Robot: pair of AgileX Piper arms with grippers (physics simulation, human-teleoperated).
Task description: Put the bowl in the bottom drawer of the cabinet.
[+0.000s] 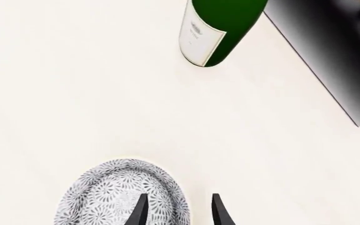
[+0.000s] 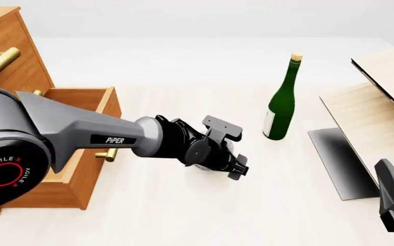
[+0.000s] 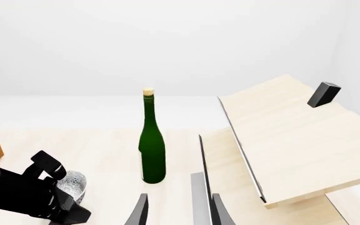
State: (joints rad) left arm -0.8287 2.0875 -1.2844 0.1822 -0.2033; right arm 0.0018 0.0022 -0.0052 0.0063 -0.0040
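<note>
The small round white bowl with its fine grey-blue speckle point(image 1: 122, 194) sits on the pale bench point(image 1: 73, 93), just beside and partly under the left end effector point(image 1: 178, 211). That end effector's two dark fingers stand apart, open, one fingertip point(image 1: 140, 208) over the bowl's rim and the other outside it. In my judgement the step in hand is the grasp: lower so the rim wall sits between the fingers, then close gently, since a thin rim can slip or tip the bowl. The orange-brown wooden bottom drawer point(image 2: 80, 128) of the large wooden cabinet point(image 2: 19, 56) stands pulled out on the left, ready to receive it. The right end effector point(image 3: 178, 211) is also open, idle near the pale slanted boards point(image 3: 292, 136). The green glass bottle point(image 2: 281, 102) has a white label whose writing is too small to read. The left arm reads "PIPER" and "AGILE X"
</note>
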